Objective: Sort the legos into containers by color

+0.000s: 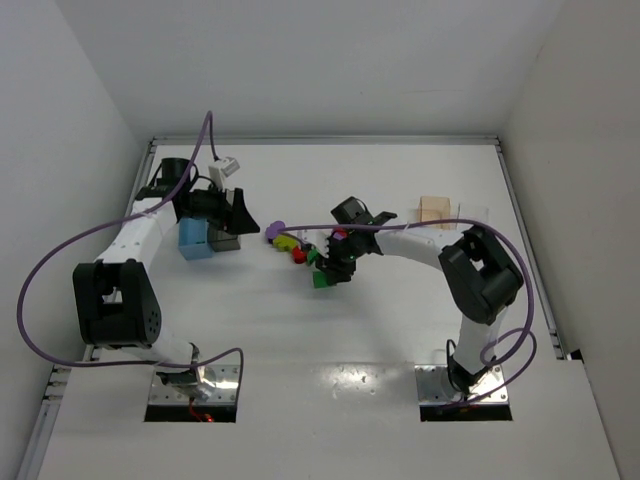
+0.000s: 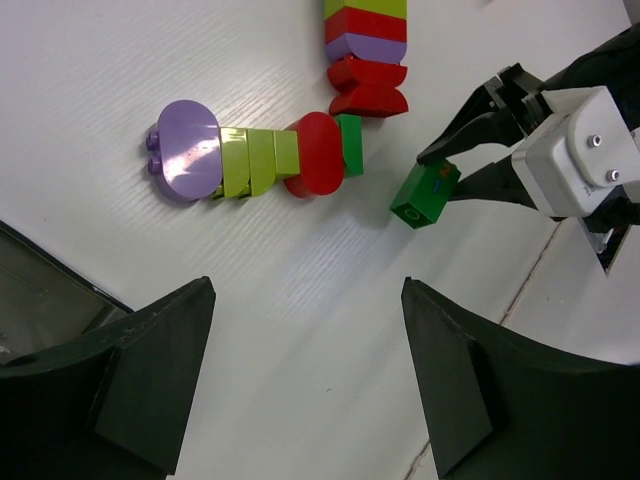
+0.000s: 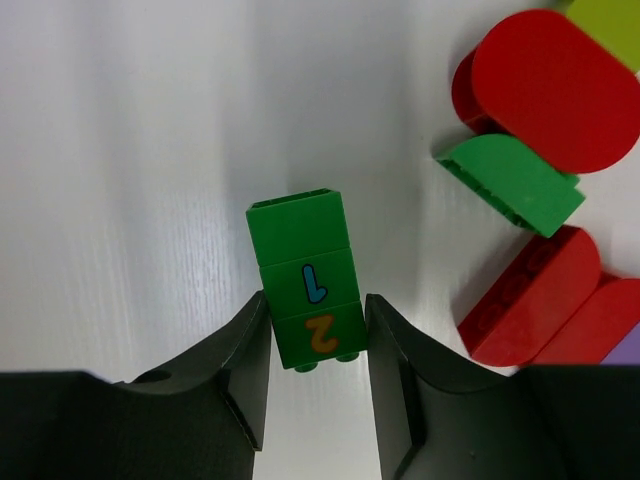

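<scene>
The table (image 1: 350,340) carries the work across its far half. The left arm (image 1: 140,235) bends toward the far-left corner and the right arm (image 1: 480,270) reaches in from the right edge to the middle. This looks like a split of labour, each arm near its own bins.

The light blue container (image 1: 192,240) and the dark grey container (image 1: 226,241) sit touching near the left edge. The peach container (image 1: 435,209) sits toward the far-right corner. A clear one seems to stand just beside it, but it is too faint to be sure.

The left gripper (image 2: 308,300) hangs beside the left pair with its jaws spread wide and nothing between them; it is probably waiting out of the way.

The loose legos (image 2: 260,160) lie mid-table as a joined row of purple, lime, red and green, with a second striped stack (image 2: 365,50) just beyond it.

The right gripper (image 3: 316,305) is pinched narrow on the green brick stack (image 3: 305,270), which sits at the near side of that cluster. The grip is on the end block marked 2, and the block marked 1 and a plain block jut out past the fingertips (image 3: 250,350). Holding the end keeps the fingers off the neighbouring red and green pieces.

The stack's long axis runs straight out along the fingers, with its studs at the gripped end and its hollow end pointing away, toward the near-left of the table. I cannot tell whether it rests on the surface or is just lifted. I judge a green pick is in hand, with no bin reached yet.
</scene>
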Robot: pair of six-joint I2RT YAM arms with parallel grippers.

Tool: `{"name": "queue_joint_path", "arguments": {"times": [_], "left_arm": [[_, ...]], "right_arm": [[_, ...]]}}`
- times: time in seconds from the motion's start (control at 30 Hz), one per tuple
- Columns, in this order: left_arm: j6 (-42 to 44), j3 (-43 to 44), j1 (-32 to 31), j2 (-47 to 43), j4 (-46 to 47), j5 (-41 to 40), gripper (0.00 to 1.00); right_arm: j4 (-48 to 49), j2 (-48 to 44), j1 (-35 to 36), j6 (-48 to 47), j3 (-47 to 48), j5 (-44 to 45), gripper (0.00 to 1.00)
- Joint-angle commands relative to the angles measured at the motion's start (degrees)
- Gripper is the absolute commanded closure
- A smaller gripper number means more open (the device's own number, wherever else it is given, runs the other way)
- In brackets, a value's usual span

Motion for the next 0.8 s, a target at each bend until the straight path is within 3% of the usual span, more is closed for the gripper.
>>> {"name": "queue_joint_path", "arguments": {"times": [0.0,0.17,0.33,0.5,0.77], "left_arm": [[-0.24,1.9,0.62,-0.1,1.6,1.93,0.18],[-0.85,1.9,0.62,-0.1,2.12,1.93,0.18],[-0.85,1.9,0.62,-0.1,2.12,1.93,0.18],[-0.85,1.9,0.62,-0.1,2.12,1.93,0.18],[-0.85,1.9,0.62,-0.62,2.12,1.93,0.18]], "right_arm": [[3.63,-2.46,0.94,4.9,-1.43,1.85,0.87],[4.15,-1.05,0.94,7.11,-1.43,3.0,0.83],[5.38,-0.35,0.94,7.11,-1.43,3.0,0.58],[4.77,0.26,0.94,3.86,-1.43,2.39,0.45],[0.55,1.93,0.94,0.26,1.03,1.24,0.42]]}}
